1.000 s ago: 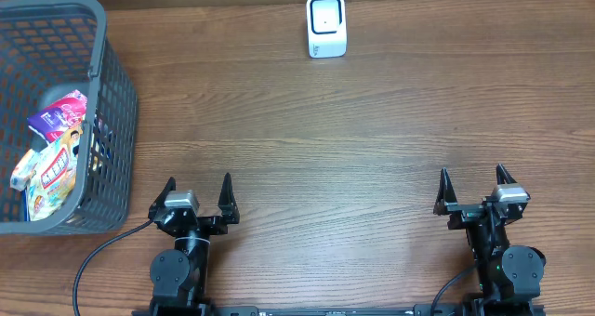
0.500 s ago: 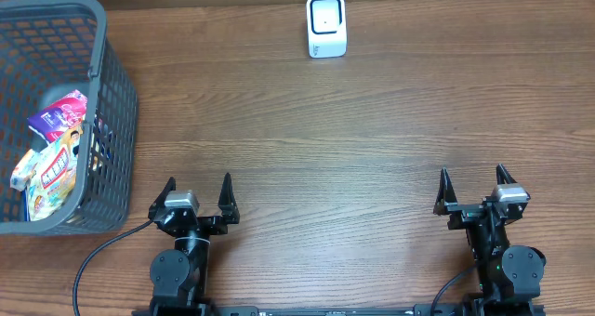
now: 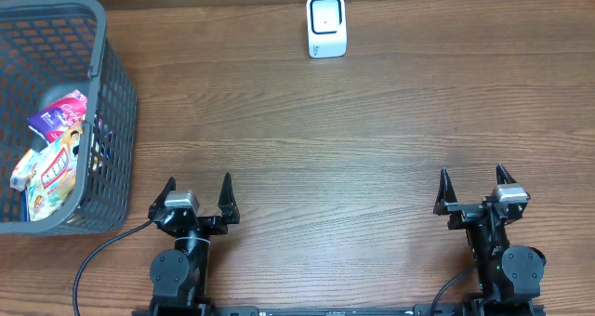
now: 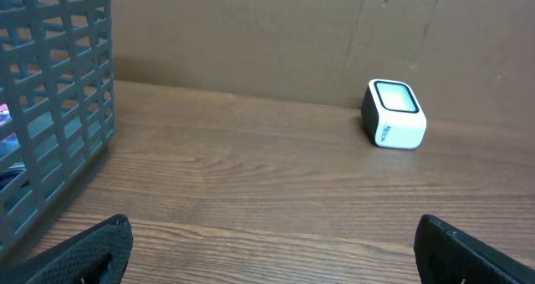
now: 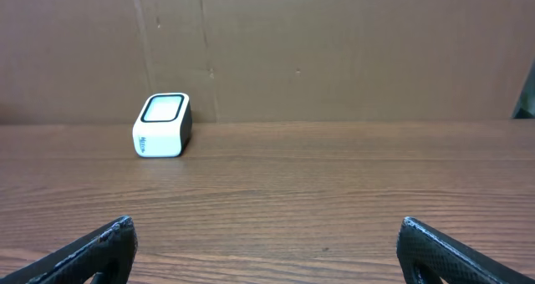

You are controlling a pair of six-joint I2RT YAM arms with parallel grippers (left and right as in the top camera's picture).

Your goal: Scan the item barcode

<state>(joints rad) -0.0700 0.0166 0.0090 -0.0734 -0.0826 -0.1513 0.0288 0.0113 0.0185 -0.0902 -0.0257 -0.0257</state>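
Several snack packets (image 3: 56,158) lie in a grey mesh basket (image 3: 107,111) at the table's left; which one is the item I cannot tell. A small white barcode scanner (image 3: 326,26) stands at the far middle, also seen in the left wrist view (image 4: 394,126) and the right wrist view (image 5: 163,125). My left gripper (image 3: 197,185) rests open near the front edge, right of the basket, with nothing between its fingers. My right gripper (image 3: 472,177) stands open at the front right, also empty.
A brown cardboard wall (image 5: 334,50) backs the wooden table (image 3: 325,139). The basket wall (image 4: 50,109) rises close on the left in the left wrist view. A black cable (image 3: 98,251) runs from the left gripper.
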